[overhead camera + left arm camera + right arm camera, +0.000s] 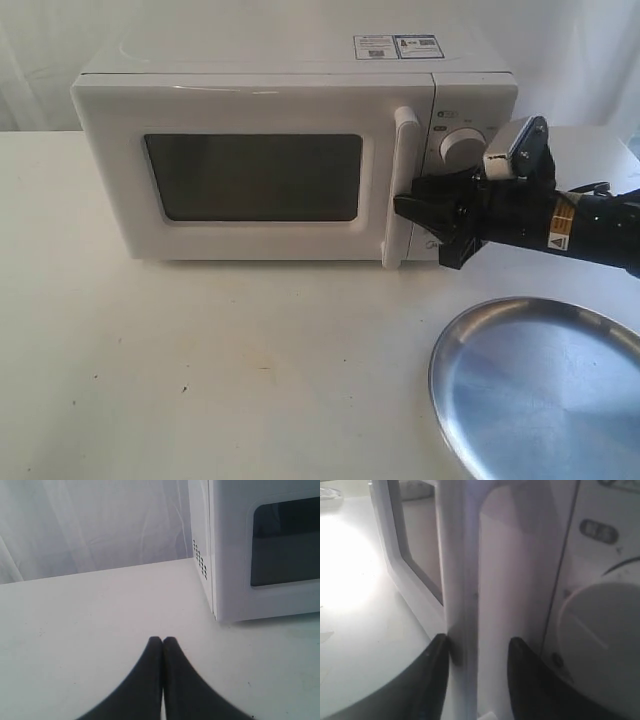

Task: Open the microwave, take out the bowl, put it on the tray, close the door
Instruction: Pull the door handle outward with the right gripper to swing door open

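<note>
Microwave sat at the back of the table, door shut flush. Tray lay front right on the table. I had the right gripper reaching in level from the right, jaws parted astride the door's vertical handle. One finger touched the bar, the other stood apart, nothing clamped. Left gripper was pinched closed on nothing, high over the table near the microwave's vented side.

Lab test bench: white curtain backdrop, plain white tabletop.
</note>
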You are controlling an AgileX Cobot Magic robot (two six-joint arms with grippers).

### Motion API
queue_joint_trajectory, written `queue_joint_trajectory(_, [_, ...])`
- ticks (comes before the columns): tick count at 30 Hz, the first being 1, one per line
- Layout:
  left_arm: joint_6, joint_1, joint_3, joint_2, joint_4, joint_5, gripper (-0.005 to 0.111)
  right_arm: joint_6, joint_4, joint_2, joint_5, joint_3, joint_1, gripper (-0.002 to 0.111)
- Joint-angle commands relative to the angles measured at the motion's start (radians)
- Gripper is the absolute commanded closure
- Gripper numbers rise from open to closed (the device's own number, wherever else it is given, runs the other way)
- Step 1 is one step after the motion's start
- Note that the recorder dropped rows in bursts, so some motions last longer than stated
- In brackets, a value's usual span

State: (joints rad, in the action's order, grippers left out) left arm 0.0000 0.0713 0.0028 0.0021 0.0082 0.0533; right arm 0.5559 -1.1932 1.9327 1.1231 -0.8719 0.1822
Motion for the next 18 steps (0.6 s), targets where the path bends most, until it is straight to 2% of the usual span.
queue_joint_trajectory(1, [0.000,-0.002,-0.003,-0.002,-0.001,-0.001,0.107,-0.009,-0.015,0.024,0.068,-0.034,0.046,0.097])
queue_joint_trajectory(2, [0.000,-0.002,-0.003,-0.002,-0.001,-0.001,0.107,-0.007,-0.039,0.024,0.087,-0.034,0.046,0.100])
queue_joint_trajectory(4, [0.000,-0.002,-0.003,-0.002,-0.001,-0.001,0.107,0.002,-0.069,0.024,0.098,-0.034,0.046,0.098])
queue_joint_trajectory(6, [0.000,-0.002,-0.003,-0.002,-0.001,-0.001,0.107,0.027,-0.091,0.022,0.098,-0.034,0.046,0.083])
queue_joint_trajectory(7, [0.000,-0.002,-0.003,-0.002,-0.001,-0.001,0.107,0.029,-0.105,0.022,0.098,-0.034,0.046,0.072])
queue_joint_trajectory(9, [0.000,-0.002,-0.003,-0.002,-0.001,-0.001,0.107,0.043,-0.105,0.020,0.098,-0.034,0.046,0.062])
queue_joint_trajectory(11, [0.000,-0.002,-0.003,-0.002,-0.001,-0.001,0.107,0.072,-0.105,0.018,0.098,-0.034,0.046,0.061])
queue_joint_trajectory(16, [0.000,-0.002,-0.003,-0.002,-0.001,-0.001,0.107,0.073,-0.131,0.011,0.098,-0.030,0.049,0.069])
queue_joint_trajectory(18, [0.000,-0.002,-0.003,-0.002,-0.001,-0.001,0.107,0.073,-0.126,-0.007,0.098,-0.022,0.065,0.069])
